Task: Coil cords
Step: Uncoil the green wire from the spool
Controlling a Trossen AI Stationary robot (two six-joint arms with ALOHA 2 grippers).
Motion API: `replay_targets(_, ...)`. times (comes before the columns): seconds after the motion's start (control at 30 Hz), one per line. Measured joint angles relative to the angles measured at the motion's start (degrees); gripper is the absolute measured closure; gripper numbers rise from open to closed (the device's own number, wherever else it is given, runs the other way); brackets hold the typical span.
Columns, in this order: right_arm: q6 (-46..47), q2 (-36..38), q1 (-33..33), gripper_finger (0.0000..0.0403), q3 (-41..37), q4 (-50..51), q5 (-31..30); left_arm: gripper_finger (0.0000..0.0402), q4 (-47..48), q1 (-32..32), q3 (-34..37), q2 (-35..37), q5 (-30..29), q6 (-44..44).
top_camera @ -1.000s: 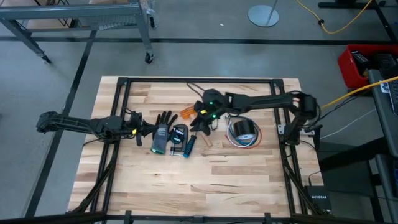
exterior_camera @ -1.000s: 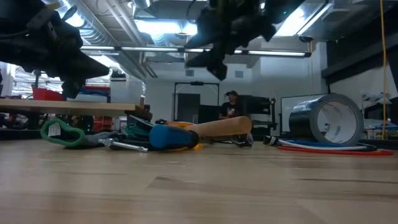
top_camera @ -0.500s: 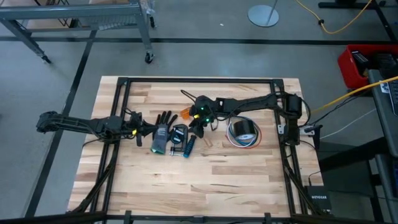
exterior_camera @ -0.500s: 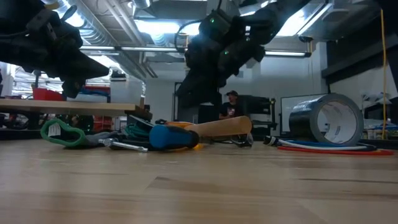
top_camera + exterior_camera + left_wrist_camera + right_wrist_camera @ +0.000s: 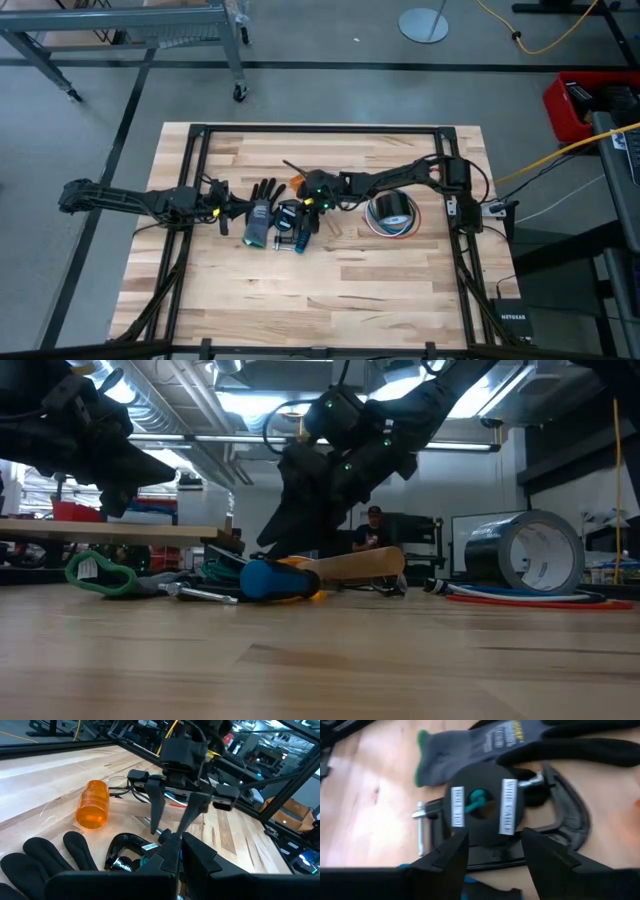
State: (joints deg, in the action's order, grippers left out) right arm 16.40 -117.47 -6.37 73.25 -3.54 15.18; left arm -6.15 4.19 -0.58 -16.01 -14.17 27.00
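A black coiled cord [image 5: 482, 805] with two white labels and a teal-green cord in its hole lies flat on the table [image 5: 400, 290], on a black C-clamp [image 5: 570, 815] beside a grey glove [image 5: 470, 745]. My right gripper [image 5: 492, 852] hangs open just above the coil, one finger on each side of its edge; it also shows in the left wrist view [image 5: 167, 831] and the high view [image 5: 302, 204]. Red, white and blue wires [image 5: 385, 228] lie around a tape roll [image 5: 390, 208]. My left gripper [image 5: 228, 210] waits shut by the glove's fingers.
A blue-handled screwdriver [image 5: 305, 236] and an orange see-through cup lie close by the coil. In the low view a wooden handle [image 5: 355, 565] rests on the pile. Bare table lies toward the near edge. A person [image 5: 372, 528] stands far off in the room.
My right gripper has come down and toward the table's left, from near the orange cup to just over the black coil. It has tipped further downward on the way, and its fingers have stayed open. Nothing on the table has moved.
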Motion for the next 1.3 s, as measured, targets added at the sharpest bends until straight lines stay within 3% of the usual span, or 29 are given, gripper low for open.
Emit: replay_targets(1.3,2.82,-4.15,-0.74,0.0214,0.09,-6.33,-3.48,0.0392,0.04,0.02,0.02,0.0,0.02,-1.55)
